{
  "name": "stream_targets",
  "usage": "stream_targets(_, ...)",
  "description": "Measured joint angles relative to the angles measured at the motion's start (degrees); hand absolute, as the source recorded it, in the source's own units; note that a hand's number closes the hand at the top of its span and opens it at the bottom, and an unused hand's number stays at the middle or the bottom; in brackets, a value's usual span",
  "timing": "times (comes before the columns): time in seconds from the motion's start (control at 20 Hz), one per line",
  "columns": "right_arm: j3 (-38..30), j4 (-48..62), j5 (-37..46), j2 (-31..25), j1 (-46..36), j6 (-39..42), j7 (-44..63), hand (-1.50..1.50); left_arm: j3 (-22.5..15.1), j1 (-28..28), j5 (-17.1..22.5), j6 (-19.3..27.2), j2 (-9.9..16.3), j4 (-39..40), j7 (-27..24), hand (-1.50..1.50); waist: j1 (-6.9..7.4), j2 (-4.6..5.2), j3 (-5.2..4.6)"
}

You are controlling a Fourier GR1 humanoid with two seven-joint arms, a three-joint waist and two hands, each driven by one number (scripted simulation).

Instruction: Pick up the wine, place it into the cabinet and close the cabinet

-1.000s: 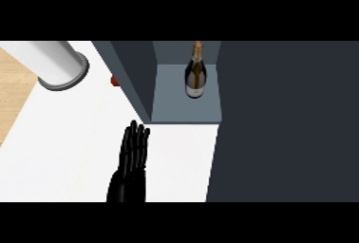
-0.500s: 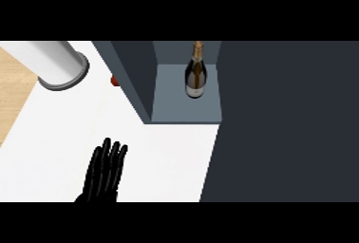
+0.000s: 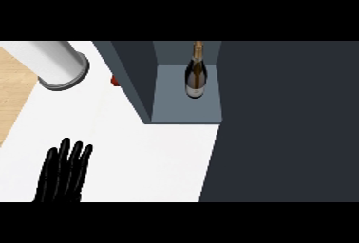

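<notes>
The left robot hand [image 3: 63, 173] lay low at the left of the view, fingers straight and holding nothing, above the white tabletop [image 3: 140, 152]. Well apart from it, the wine [image 3: 195, 71] stood upright inside the open cabinet [image 3: 182, 111], on its grey floor. A white cylinder [image 3: 56, 64] stood at the upper left, with a small red object [image 3: 113, 80] just beside the cabinet's outer wall.

The left hand [image 3: 63, 173] has drawn back across the counter [image 3: 154, 156], leftward and toward the lower edge; fingers straight throughout.
</notes>
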Motion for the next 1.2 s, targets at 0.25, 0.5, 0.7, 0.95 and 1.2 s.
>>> stream_targets(0.25, 7.51, -0.4, -0.14, 0.52, 1.06, -0.11, 2.51, 1.5, 6.68, 2.95, 3.97, -4.17, 2.85, -0.9, -0.72, -1.5, 0.03, -0.07, -0.03)
stream_targets(0.5, 13.62, -0.45, 0.8, 0.6, -0.43, -0.08, 4.14, 1.5, 13.6, 6.77, 8.35, -8.86, 5.9, -2.02, -0.72, -1.5, 0.17, -0.12, -0.05)
stream_targets(0.7, 20.01, -0.01, 4.65, 0.58, -1.89, -3.98, 4.27, 1.5, 19.31, 8.95, 11.45, -12.77, 7.8, -1.48, -0.52, -1.5, 0.14, -0.19, -0.07)
stream_targets(0.95, 22.96, 0.13, 7.33, -1.71, -3.49, -10.13, 3.66, 1.5, 24.01, 9.11, 13.8, -17.13, 9.13, 1.14, 0.44, -1.5, -0.09, -0.22, -0.12)
stream_targets(1.2, 25.23, 1.4, 9.28, -2.92, -7.11, -16.67, 2.76, 1.5, 27.0, 9.23, 15.52, -20.65, 10.59, 2.5, 1.59, -1.5, 0.16, -0.31, -0.19)
